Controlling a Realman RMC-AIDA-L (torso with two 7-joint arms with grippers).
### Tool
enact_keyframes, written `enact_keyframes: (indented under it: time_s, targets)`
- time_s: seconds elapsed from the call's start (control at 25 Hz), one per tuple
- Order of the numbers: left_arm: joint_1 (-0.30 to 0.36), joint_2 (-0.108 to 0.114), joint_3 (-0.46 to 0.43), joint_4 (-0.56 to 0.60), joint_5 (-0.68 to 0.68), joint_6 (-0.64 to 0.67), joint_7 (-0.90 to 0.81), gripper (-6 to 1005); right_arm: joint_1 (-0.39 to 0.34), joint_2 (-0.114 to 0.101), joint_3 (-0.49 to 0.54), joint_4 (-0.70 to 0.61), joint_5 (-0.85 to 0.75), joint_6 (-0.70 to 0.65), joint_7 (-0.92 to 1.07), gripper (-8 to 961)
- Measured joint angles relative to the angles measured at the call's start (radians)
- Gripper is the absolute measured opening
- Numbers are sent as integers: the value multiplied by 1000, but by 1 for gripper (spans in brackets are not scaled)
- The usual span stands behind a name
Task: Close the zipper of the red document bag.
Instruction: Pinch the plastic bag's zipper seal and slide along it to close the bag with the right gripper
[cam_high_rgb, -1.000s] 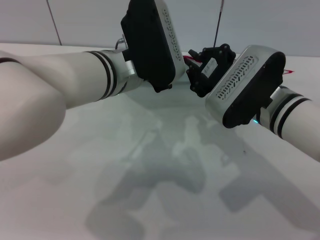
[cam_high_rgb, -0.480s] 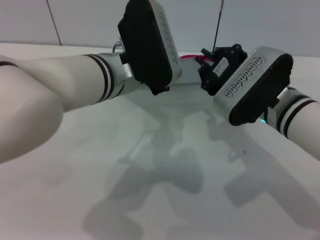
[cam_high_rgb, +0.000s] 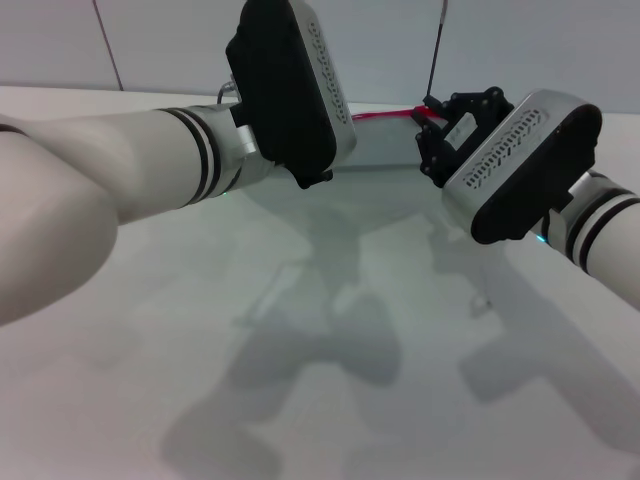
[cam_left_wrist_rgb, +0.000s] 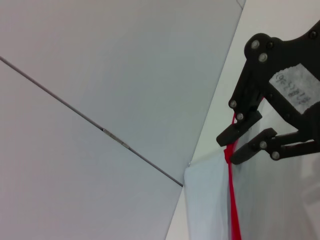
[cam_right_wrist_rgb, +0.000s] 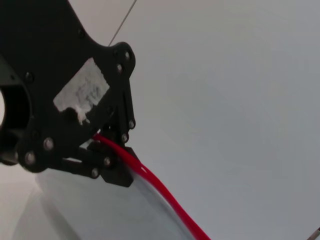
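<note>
The red document bag (cam_high_rgb: 375, 155) is a pale translucent sheet held up between my two grippers at the far side of the table. Its zipper (cam_high_rgb: 385, 114) shows as a thin red strip along the top edge. In the head view my left gripper's black body (cam_high_rgb: 285, 85) hides its own fingers. The right wrist view shows the left gripper (cam_right_wrist_rgb: 119, 152) shut on the zipper (cam_right_wrist_rgb: 165, 192) above the bag (cam_right_wrist_rgb: 100, 210). My right gripper (cam_high_rgb: 426, 116) is shut on the red strip farther right. In the left wrist view the right gripper (cam_left_wrist_rgb: 227, 149) pinches the zipper (cam_left_wrist_rgb: 233, 210) at the bag's (cam_left_wrist_rgb: 210, 200) corner.
The white table (cam_high_rgb: 300, 330) carries only the arms' shadows. A pale wall with a seam (cam_high_rgb: 108, 45) stands behind it. A thin dark rod (cam_high_rgb: 436, 45) rises just behind the right gripper.
My right gripper has slid to the right along the zipper, and a longer stretch of red strip now shows between the grippers. The left gripper has shifted slightly to the left.
</note>
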Motion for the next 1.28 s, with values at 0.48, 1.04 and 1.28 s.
enact_keyframes:
  time_s: [0.48, 1.04, 1.28]
  targets:
    - [0, 0, 0, 1, 13, 1, -3, 50, 0, 3, -8, -8, 7, -4, -38, 140]
    - [0, 0, 3, 14, 14, 1, 0, 51, 1, 6, -32, -4, 11, 27, -93, 220]
    - [0, 0, 3, 14, 14, 1, 0, 50, -1, 7, -35, -2, 14, 48, -93, 258]
